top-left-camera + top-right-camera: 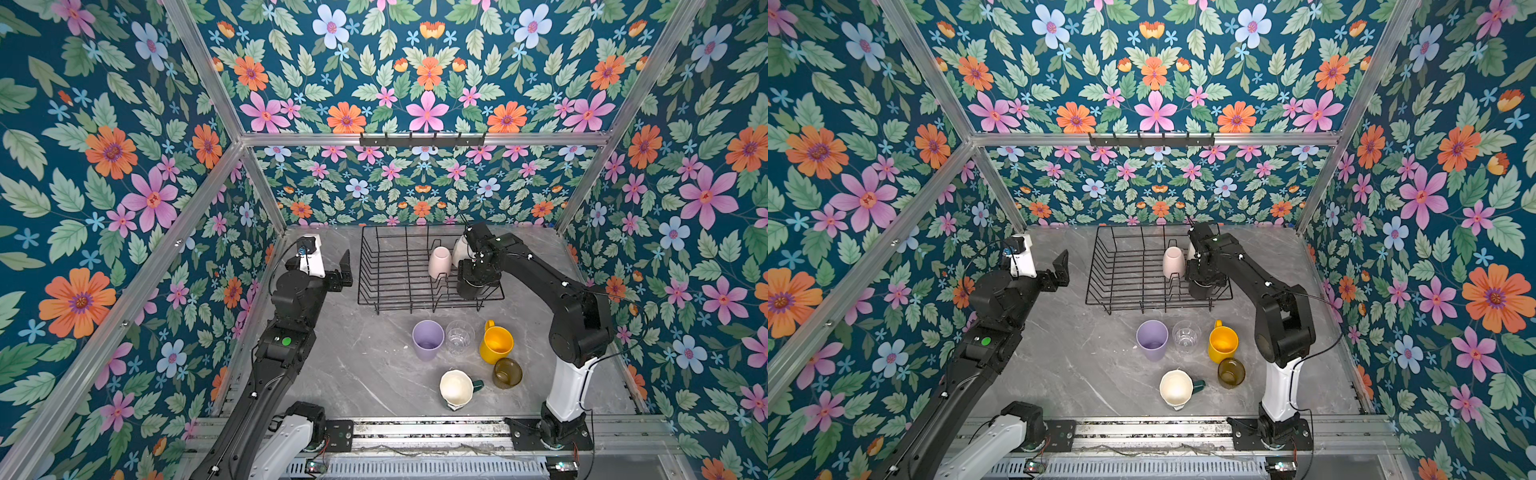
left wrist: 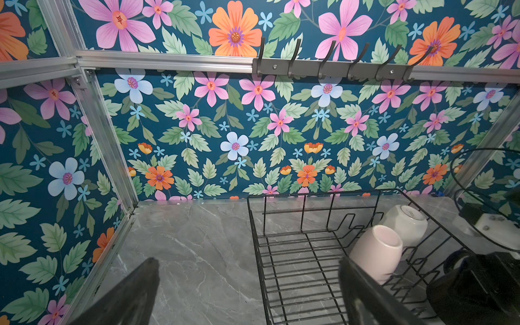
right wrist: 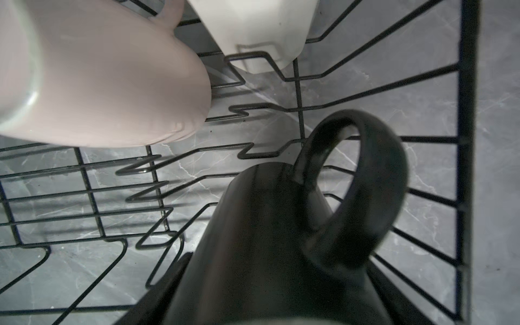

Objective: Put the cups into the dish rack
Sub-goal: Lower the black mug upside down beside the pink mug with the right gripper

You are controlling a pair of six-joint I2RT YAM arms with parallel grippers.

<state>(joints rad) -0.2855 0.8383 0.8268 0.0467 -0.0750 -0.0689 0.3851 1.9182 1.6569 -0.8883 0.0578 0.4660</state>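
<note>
**Black mug gripped in the rack's near right corner**

The grey marble bench (image 1: 353, 374) carries the black wire dish rack (image 1: 411, 266) at its far middle. The right arm (image 1: 536, 270) reaches into the rack's near right corner, its jaws pinching the black mug (image 3: 253, 239). The left arm (image 1: 291, 299) hovers left of the rack, jaws spread and empty. A pale pink mug (image 1: 439, 262) and a white mug (image 2: 405, 225) sit upside down in the rack. On the bench nearer than the rack stand a lilac tumbler (image 1: 428, 340), clear glass (image 1: 460, 336), yellow mug (image 1: 496, 344), amber glass (image 1: 507, 373) and dark green cream-lined mug (image 1: 456, 388).
</note>
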